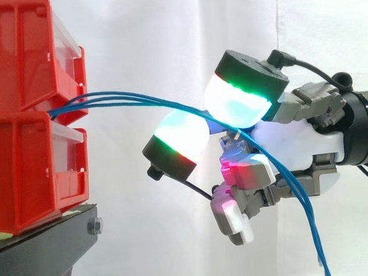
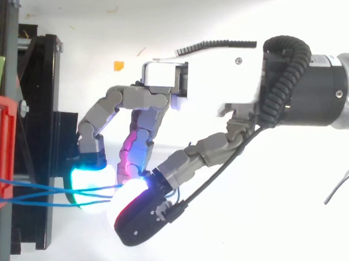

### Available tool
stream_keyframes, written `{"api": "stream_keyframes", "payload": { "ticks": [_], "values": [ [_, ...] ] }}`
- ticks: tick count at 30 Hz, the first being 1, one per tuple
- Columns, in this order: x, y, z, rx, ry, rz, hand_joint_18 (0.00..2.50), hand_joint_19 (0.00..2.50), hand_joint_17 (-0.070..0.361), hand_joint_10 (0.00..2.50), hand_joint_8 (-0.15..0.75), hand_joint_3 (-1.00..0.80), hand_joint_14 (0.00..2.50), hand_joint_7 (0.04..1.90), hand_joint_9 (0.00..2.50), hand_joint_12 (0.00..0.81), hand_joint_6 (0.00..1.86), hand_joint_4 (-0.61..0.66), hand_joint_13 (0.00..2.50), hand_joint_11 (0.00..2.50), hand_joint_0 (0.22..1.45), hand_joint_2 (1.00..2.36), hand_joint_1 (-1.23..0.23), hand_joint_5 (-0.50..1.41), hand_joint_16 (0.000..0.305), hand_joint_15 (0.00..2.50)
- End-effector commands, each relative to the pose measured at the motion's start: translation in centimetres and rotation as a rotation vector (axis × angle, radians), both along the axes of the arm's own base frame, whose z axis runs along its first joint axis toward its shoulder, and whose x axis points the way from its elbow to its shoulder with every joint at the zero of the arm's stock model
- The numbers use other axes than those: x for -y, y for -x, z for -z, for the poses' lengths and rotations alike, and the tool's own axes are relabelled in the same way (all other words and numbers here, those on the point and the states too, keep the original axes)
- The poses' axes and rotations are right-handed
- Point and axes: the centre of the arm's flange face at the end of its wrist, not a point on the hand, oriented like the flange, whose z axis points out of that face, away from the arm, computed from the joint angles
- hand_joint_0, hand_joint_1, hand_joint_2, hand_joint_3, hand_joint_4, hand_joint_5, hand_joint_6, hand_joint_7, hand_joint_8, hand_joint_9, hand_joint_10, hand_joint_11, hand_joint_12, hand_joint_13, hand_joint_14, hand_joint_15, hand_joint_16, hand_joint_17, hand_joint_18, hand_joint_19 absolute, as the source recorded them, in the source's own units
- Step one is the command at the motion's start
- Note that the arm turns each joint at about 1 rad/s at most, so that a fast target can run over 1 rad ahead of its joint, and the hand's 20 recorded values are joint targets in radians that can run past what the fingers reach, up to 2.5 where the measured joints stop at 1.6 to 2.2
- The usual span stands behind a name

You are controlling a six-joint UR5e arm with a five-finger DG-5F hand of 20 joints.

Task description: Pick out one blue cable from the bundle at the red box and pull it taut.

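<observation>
Two red bins (image 1: 14, 61) sit stacked at the left on a black stand (image 1: 47, 246), and the blue cables (image 1: 131, 97) come out of the gap between them. Several strands leave together and run to the right in a shallow arch. Their long axis is almost level and points straight from the bins toward the hand (image 1: 306, 140).

Further right they pass between two glowing fingers (image 1: 238, 100), one pad above the strands and one below. These two are pressed together on the bundle where the pads meet; whether one strand or all of them is caught there is hard to tell. The other fingers are curled underneath and hold nothing. Beyond the pinch the cables drop slack past the palm toward the lower right.

The stretch from bins to pads is curved, not yet a straight line. The fixed end lies to the left of the hand. Pulling taut would therefore mean drawing the hand away to the right, along the line of the cables and away from the bins.
</observation>
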Motion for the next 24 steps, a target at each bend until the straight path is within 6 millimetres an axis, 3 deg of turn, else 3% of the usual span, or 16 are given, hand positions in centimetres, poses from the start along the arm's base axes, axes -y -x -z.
{"api": "stream_keyframes", "payload": {
  "ticks": [1, 12, 19, 24],
  "values": [
    [0.00, 0.03, -0.03, 0.000, -0.001, 0.000, 0.75, 0.90, 0.116, 0.03, 0.283, -0.38, 0.02, 0.79, 1.29, 0.359, 0.93, -0.01, 1.02, 0.76, 0.58, 1.01, -0.60, -0.10, 0.051, 0.49],
    [0.03, 0.04, -0.01, -0.002, -0.002, 0.003, 0.77, 0.90, 0.125, 0.03, 0.303, -0.28, 0.02, 0.74, 1.26, 0.380, 0.92, -0.02, 1.02, 0.74, 0.59, 1.01, -0.51, -0.10, 0.056, 0.48],
    [0.02, 0.01, 0.09, -0.003, -0.014, 0.002, 0.81, 0.87, 0.120, 0.03, 0.302, -0.20, 0.02, 0.75, 1.25, 0.373, 0.93, 0.00, 1.04, 0.77, 0.61, 1.02, -0.67, -0.10, 0.053, 0.49],
    [0.03, 0.04, -0.01, -0.003, -0.016, 0.004, 0.81, 0.87, 0.112, 0.03, 0.282, -0.22, 0.02, 0.80, 1.25, 0.353, 0.94, -0.06, 1.04, 0.80, 0.66, 1.02, -0.80, -0.12, 0.050, 0.50]
  ]
}}
